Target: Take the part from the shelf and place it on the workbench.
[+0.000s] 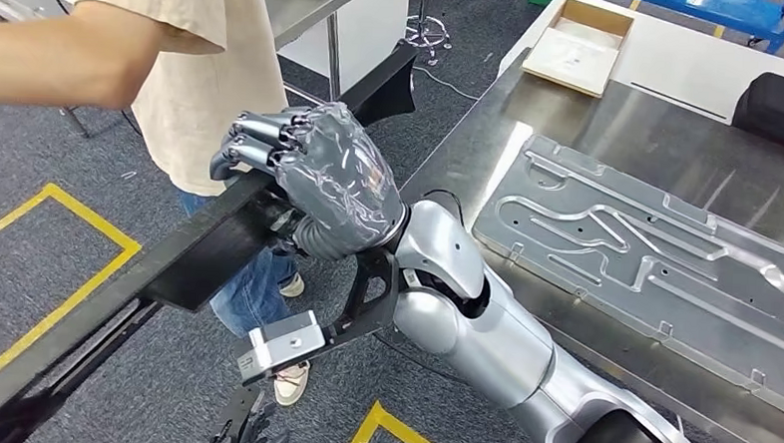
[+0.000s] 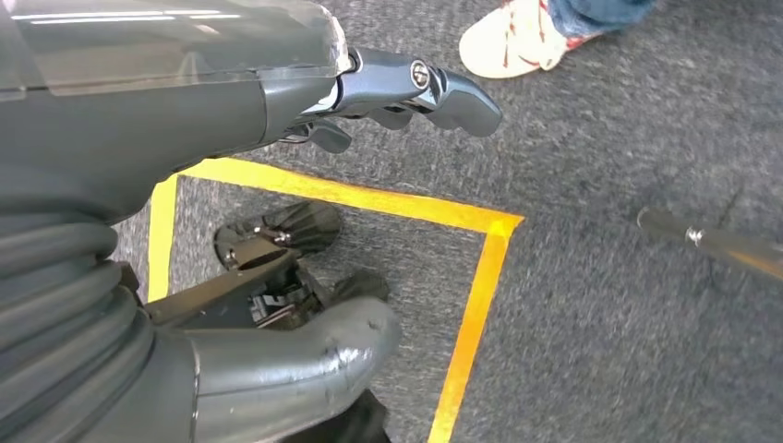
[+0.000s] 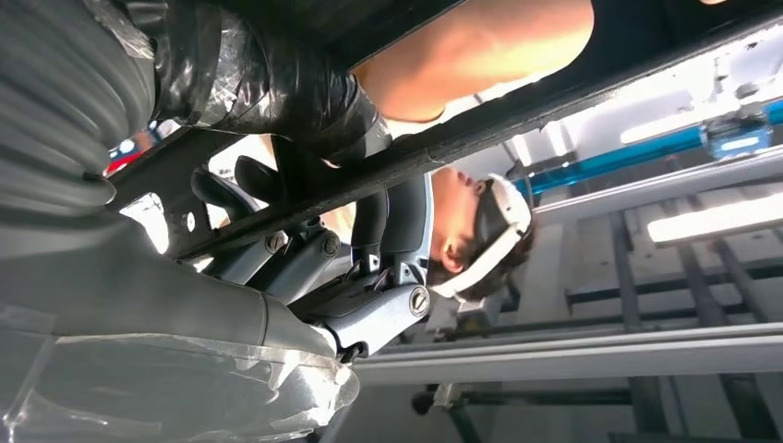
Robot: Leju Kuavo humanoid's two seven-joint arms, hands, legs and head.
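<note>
The part is a long black beam that runs from the lower left up toward the workbench's near corner. My right hand grips it from above near its middle, fingers wrapped over the far edge. In the right wrist view the dark fingers curl round the black beam. The steel workbench lies to the right of the hand. My left hand hangs over the floor, thumb and fingers apart, holding nothing.
A person in a beige shirt and jeans stands just behind the beam, one arm stretched left. A large silver stamped panel, a black case and a flat box lie on the workbench. Yellow tape marks the grey floor.
</note>
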